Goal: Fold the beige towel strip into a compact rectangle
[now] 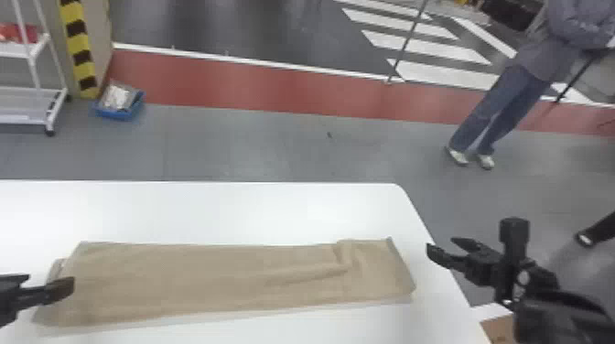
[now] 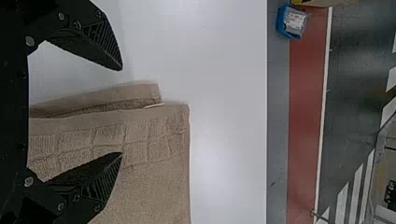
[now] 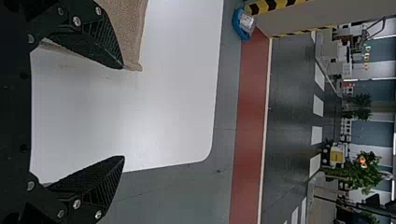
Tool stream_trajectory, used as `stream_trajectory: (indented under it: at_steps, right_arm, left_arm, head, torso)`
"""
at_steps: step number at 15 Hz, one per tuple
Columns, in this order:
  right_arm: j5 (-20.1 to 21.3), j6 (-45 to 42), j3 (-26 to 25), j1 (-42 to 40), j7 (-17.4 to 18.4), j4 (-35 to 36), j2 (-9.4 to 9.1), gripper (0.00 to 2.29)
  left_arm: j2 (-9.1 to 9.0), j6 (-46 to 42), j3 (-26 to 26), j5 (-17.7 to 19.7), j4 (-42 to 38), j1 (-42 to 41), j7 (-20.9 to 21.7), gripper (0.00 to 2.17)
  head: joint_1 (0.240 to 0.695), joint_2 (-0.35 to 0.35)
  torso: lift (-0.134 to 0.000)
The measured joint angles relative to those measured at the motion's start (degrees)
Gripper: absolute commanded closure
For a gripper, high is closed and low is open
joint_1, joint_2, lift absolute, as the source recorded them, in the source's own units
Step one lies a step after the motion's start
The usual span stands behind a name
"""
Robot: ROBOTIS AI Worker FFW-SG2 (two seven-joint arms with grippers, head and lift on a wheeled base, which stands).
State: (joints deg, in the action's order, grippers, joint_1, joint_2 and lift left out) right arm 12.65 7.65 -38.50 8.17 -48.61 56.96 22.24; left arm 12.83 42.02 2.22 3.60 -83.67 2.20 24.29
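Note:
In the head view my left gripper (image 1: pixel 41 286) hangs open over the left end of the beige towel strip (image 1: pixel 206 274), which lies lengthwise across the white table with a small crease toward its right end. My right gripper (image 1: pixel 446 251) is open, just past the strip's right end, above the table's right edge. The left wrist view has the left gripper (image 2: pixel 122 112) with its fingers apart above the towel's layered end (image 2: pixel 154 144), a lower layer peeking out. In the right wrist view a corner of the towel (image 3: pixel 133 37) is beside one finger of the right gripper (image 3: pixel 123 112).
The white table (image 1: pixel 229 210) has a rounded far right corner. A blue bin (image 1: pixel 120 107) and a white wheeled rack (image 1: pixel 34 91) stand on the floor beyond. A brown box (image 1: pixel 503 328) is below the table's right edge.

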Motion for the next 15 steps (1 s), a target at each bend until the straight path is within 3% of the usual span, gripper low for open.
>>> stream_trajectory:
  at_steps: [14, 15]
  right_arm:
    - [-0.3, -0.3, -0.5, -0.2, -1.0, 0.1, 0.0, 0.22]
    - [-0.3, -0.3, -0.5, -0.2, -1.0, 0.1, 0.0, 0.22]
  left_arm:
    - [-0.09, 0.7, 0.1, 0.0, -0.2, -0.1, 0.8, 0.28]
    - [-0.09, 1.1, 0.1, 0.0, -0.2, -0.1, 0.9, 0.35]
  head:
    - [0.695, -0.347]
    - [0.695, -0.347]
  torso:
    - [0.0]
    - [0.0]
